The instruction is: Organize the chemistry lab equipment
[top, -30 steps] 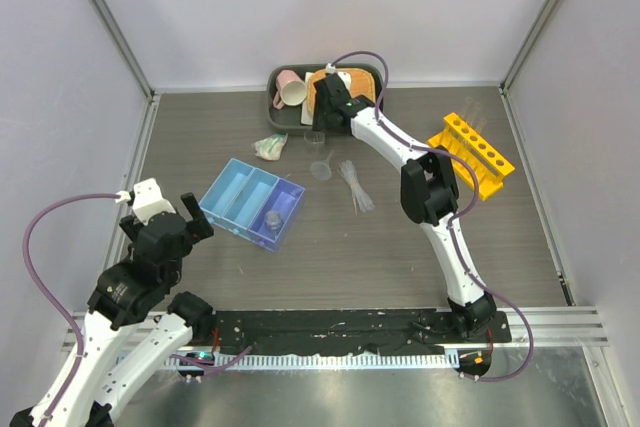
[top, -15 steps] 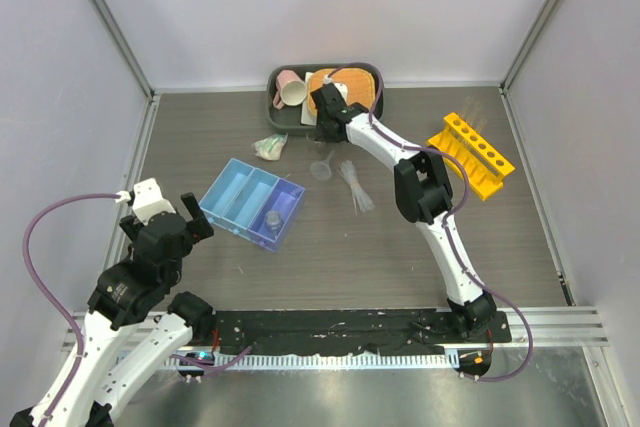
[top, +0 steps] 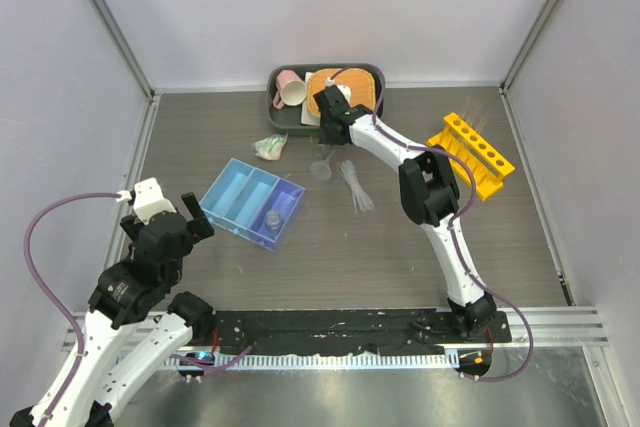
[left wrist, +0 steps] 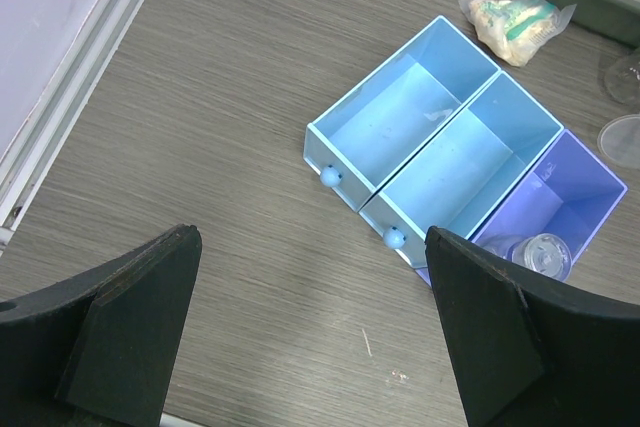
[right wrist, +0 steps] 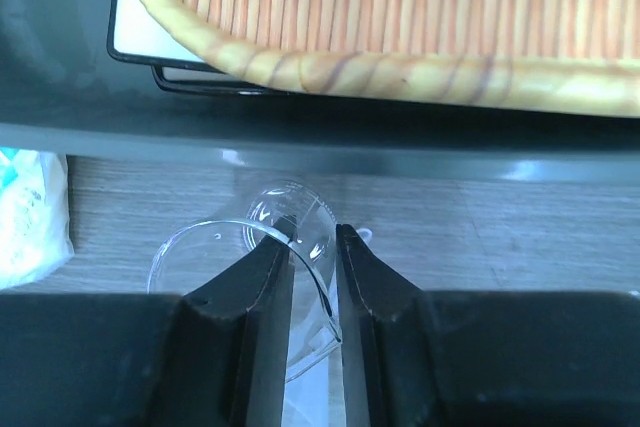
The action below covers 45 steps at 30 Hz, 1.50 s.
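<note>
My right gripper [right wrist: 313, 237] is shut on the wall of a clear beaker [right wrist: 200, 247], one finger inside the rim and one outside, and the beaker is tilted just in front of the dark tray. In the top view this gripper [top: 322, 133] is beside a clear funnel [top: 321, 169] and pipettes [top: 355, 185]. The yellow tube rack [top: 470, 152] holds thin glass tubes at the right. The blue three-compartment tray [left wrist: 450, 162] has a small beaker [left wrist: 535, 252] in its purple end compartment. My left gripper [left wrist: 315, 327] is open and empty, above the table near the tray.
The dark tray [right wrist: 300, 127] with the orange woven mat [right wrist: 400, 7] and the pink mug [top: 291, 90] stands at the back. A crumpled packet [top: 269, 146] lies between the dark tray and the blue tray. Walls enclose the table on three sides.
My right gripper has moved from over the mat's edge toward the near side and down onto the beaker. The left arm has not moved.
</note>
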{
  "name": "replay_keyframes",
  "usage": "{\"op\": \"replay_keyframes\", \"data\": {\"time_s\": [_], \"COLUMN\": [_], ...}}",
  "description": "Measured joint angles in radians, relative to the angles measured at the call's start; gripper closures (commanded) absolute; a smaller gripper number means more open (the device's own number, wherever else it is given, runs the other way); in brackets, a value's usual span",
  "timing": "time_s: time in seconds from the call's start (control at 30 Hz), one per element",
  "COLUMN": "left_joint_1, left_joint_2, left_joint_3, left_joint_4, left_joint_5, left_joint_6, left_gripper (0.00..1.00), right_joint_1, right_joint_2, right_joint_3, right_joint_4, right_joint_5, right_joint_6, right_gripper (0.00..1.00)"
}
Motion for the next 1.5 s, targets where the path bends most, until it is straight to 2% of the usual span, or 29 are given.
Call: {"op": "replay_keyframes", "data": {"time_s": [0.27,0.47,0.63,0.87,1.5], "left_joint_1": [0.000,0.000,0.000,0.000,0.000], "left_joint_2": [0.002,0.002,0.006,0.006,0.006], "left_joint_3": [0.000,0.000,0.000,0.000,0.000], "left_joint_4": [0.001,0.001,0.002,0.002,0.002], "left_joint_5": [0.000,0.003,0.007,0.008,0.017], "left_joint_6": [0.000,0.000,0.000,0.000,0.000], "left_gripper": [0.00,0.00,0.00,0.00,0.00], "right_joint_1": [0.051,0.179,0.282,0.357,0.419], "right_joint_2": [-0.133,-0.282,-0.359,-0.384,-0.377], "right_joint_3": [-0.034,-0.034,-0.038,-0.127,-0.299], "right_joint_4": [-0.038,-0.075,-0.120,-0.155,-0.129], "right_joint_5": [0.066,0.149,0.161,0.180,0.174], "right_joint_6": [-0.066,-0.136,-0.161,-0.169,-0.144], "right_gripper": [0.99,0.99,0.99,0.99,0.99]}}
